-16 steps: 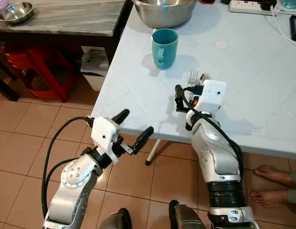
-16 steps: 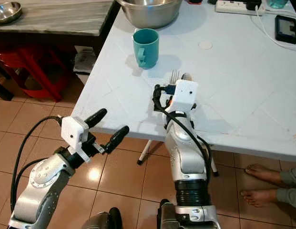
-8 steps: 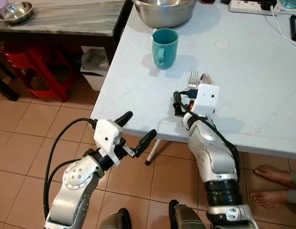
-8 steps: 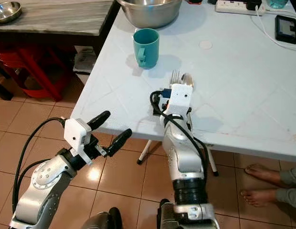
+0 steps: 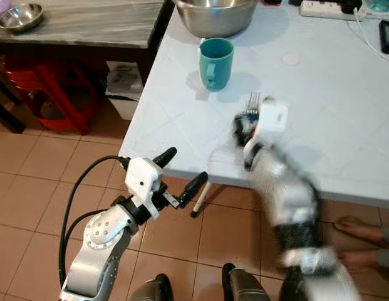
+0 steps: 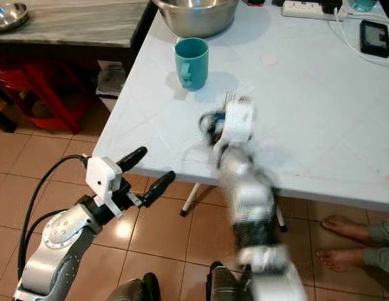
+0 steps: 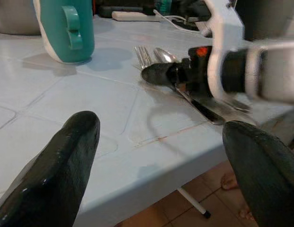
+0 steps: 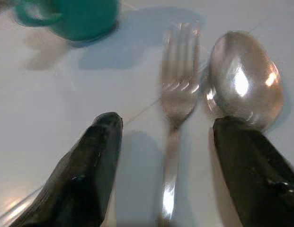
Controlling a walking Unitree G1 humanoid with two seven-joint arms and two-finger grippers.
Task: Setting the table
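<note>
Lying side by side on the pale blue tiled table are a silver metal fork and a silver metal spoon, tines and bowl pointing toward the teal ceramic mug that stands upright farther in. Fork and spoon are close together; contact between them cannot be confirmed. The right gripper sits low over the table at the cutlery handles, its two black fingers spread wide: the fork handle runs between them and one fingertip overlaps the base of the spoon bowl. Nothing is clamped. The right arm is motion-blurred in both head views. The left gripper hangs off the table's near edge, over the brown floor tiles, fingers apart and empty. Behind the mug, at the table's far side, stands a large stainless steel bowl. A white power strip lies at the far right. On a separate dark wooden table sits a small steel dish, with a red plastic stool below. A person's bare feet rest on the floor at right.
</note>
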